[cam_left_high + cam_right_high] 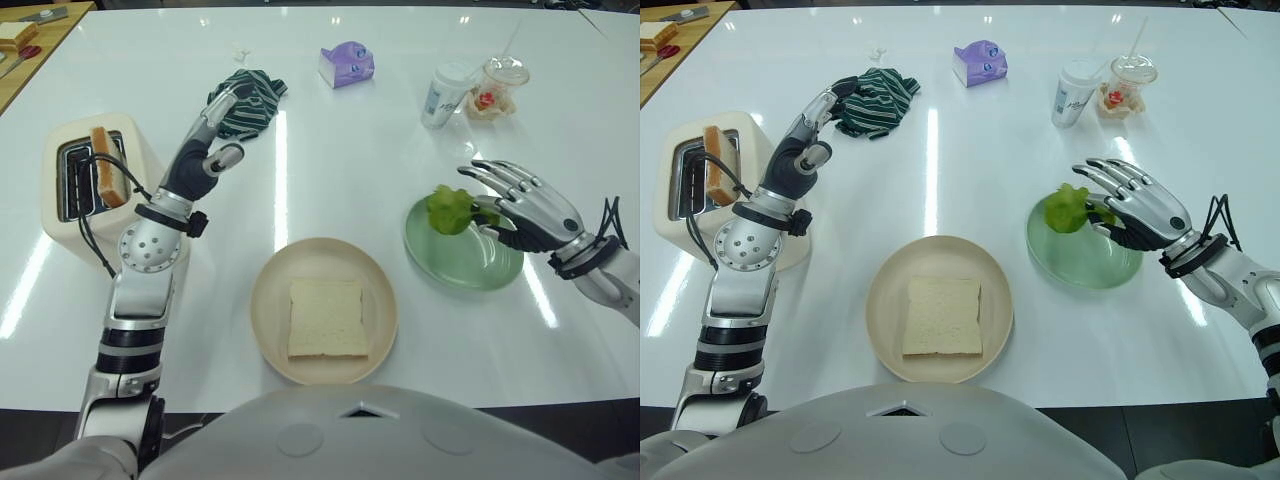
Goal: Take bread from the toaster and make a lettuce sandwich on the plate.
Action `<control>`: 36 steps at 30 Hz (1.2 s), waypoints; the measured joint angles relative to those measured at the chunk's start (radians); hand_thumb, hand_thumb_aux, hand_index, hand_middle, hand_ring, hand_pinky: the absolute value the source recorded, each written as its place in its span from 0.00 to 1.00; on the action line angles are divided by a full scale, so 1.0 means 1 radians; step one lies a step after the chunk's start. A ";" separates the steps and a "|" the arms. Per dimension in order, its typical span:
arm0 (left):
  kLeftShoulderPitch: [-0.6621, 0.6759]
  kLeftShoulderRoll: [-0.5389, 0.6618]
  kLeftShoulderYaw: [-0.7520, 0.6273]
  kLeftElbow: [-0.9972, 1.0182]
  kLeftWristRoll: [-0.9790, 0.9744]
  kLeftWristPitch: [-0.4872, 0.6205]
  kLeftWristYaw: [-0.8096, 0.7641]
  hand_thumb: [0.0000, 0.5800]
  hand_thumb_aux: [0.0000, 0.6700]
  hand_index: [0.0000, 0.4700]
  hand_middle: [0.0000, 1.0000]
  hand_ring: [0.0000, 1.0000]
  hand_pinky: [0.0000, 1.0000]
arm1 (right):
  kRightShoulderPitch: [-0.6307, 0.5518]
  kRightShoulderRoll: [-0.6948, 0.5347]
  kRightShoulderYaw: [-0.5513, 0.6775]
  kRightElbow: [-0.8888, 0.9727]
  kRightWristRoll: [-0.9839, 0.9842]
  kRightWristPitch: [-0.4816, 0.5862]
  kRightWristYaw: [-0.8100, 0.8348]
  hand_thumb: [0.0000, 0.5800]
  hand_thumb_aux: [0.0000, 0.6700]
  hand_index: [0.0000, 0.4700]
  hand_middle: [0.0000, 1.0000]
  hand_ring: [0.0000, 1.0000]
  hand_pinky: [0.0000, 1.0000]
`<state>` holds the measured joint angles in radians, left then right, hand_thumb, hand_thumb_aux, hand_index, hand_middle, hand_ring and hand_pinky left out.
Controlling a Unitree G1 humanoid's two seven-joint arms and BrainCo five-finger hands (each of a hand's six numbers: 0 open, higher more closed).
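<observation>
One bread slice point(326, 318) lies on the plate point(270, 300), a second slice point(106, 165) waits in the toaster point(58, 225) by the open, empty left hand point(215, 135), and the right hand point(525, 210) holds the lettuce point(450, 208) above its green dish point(470, 268).

Left hand point(215, 135) raised forward, fingers loosely extended; right hand point(525, 205) palm-down, out to the right.

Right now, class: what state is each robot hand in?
Left hand: open, empty.
Right hand: fingers spread, holding the lettuce above the green dish.
</observation>
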<state>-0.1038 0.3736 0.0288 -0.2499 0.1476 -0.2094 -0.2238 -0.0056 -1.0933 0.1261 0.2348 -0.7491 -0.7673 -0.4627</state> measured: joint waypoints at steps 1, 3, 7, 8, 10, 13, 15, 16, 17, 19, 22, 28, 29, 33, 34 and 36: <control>0.000 0.000 0.002 0.001 0.000 0.000 0.002 0.00 0.00 0.00 0.00 0.00 0.00 | 0.010 0.005 -0.002 -0.066 0.030 0.007 0.053 1.00 1.00 1.00 0.00 0.00 0.00; 0.000 0.000 0.004 0.004 0.000 0.000 0.007 0.00 0.00 0.00 0.00 0.00 0.00 | 0.025 0.046 0.012 -0.192 0.077 0.035 0.168 1.00 1.00 1.00 0.00 0.00 0.00; 0.001 -0.001 0.006 0.006 0.000 -0.002 0.015 0.00 0.00 0.00 0.00 0.00 0.00 | 0.026 0.147 0.041 -0.360 0.121 0.087 0.308 1.00 1.00 1.00 0.00 0.00 0.00; 0.001 -0.001 0.007 0.006 0.000 -0.003 0.017 0.00 0.00 0.00 0.00 0.00 0.00 | 0.017 0.182 0.054 -0.400 0.121 0.099 0.338 1.00 1.00 1.00 0.00 0.00 0.00; 0.001 -0.001 0.008 0.006 -0.001 -0.003 0.019 0.00 0.00 0.00 0.00 0.00 0.00 | -0.005 0.244 0.084 -0.453 0.121 0.110 0.387 1.00 1.00 1.00 0.00 0.00 0.00; 0.001 -0.001 0.011 0.007 -0.001 -0.004 0.020 0.00 0.00 0.00 0.00 0.00 0.00 | -0.024 0.332 0.151 -0.483 0.112 0.104 0.447 1.00 1.00 1.00 0.00 0.00 0.00; 0.001 0.000 0.011 0.007 -0.001 -0.004 0.020 0.00 0.00 0.00 0.00 0.00 0.00 | -0.023 0.367 0.188 -0.483 0.092 0.093 0.473 1.00 1.00 1.00 0.00 0.00 0.00; 0.001 0.000 0.012 0.007 -0.001 -0.004 0.020 0.00 0.00 0.00 0.00 0.00 0.00 | -0.023 0.380 0.204 -0.483 0.080 0.085 0.489 1.00 1.00 1.00 0.00 0.00 0.00; 0.001 0.000 0.013 0.007 -0.002 -0.004 0.020 0.00 0.00 0.00 0.00 0.00 0.00 | -0.021 0.389 0.219 -0.483 0.079 0.082 0.504 1.00 1.00 1.00 0.00 0.00 0.00; 0.001 0.000 0.016 0.007 -0.002 -0.004 0.020 0.00 0.00 0.00 0.00 0.00 0.00 | -0.011 0.406 0.248 -0.482 0.079 0.071 0.536 1.00 1.00 1.00 0.00 0.00 0.00; 0.001 0.000 0.016 0.007 -0.002 -0.003 0.020 0.00 0.00 0.00 0.00 0.00 0.00 | 0.011 0.410 0.292 -0.469 0.073 0.060 0.596 1.00 1.00 1.00 0.00 0.00 0.00; 0.001 0.001 0.016 0.007 -0.002 -0.003 0.019 0.00 0.00 0.00 0.00 0.00 0.00 | 0.034 0.403 0.297 -0.476 0.081 0.064 0.692 1.00 1.00 1.00 0.00 0.00 0.00; 0.001 0.001 0.016 0.008 -0.002 -0.003 0.019 0.00 0.00 0.00 0.00 0.00 0.00 | 0.049 0.396 0.296 -0.493 0.082 0.065 0.711 1.00 1.00 1.00 0.00 0.00 0.00; 0.001 0.001 0.016 0.006 -0.002 -0.001 0.018 0.00 0.00 0.00 0.00 0.00 0.00 | 0.073 0.376 0.295 -0.530 0.082 0.067 0.768 1.00 1.00 1.00 0.00 0.00 0.00; 0.001 0.001 0.016 0.005 -0.002 -0.002 0.018 0.00 0.00 0.00 0.00 0.00 0.00 | 0.073 0.369 0.295 -0.537 0.082 0.066 0.788 1.00 1.00 1.00 0.00 0.00 0.00; 0.001 0.001 0.016 0.005 -0.001 -0.002 0.019 0.00 0.00 0.00 0.00 0.00 0.00 | 0.073 0.362 0.293 -0.538 0.082 0.065 0.808 1.00 1.00 1.00 0.00 0.00 0.00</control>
<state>-0.1025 0.3746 0.0447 -0.2445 0.1463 -0.2111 -0.2053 0.0672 -0.7316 0.4195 -0.3031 -0.6674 -0.7018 0.3449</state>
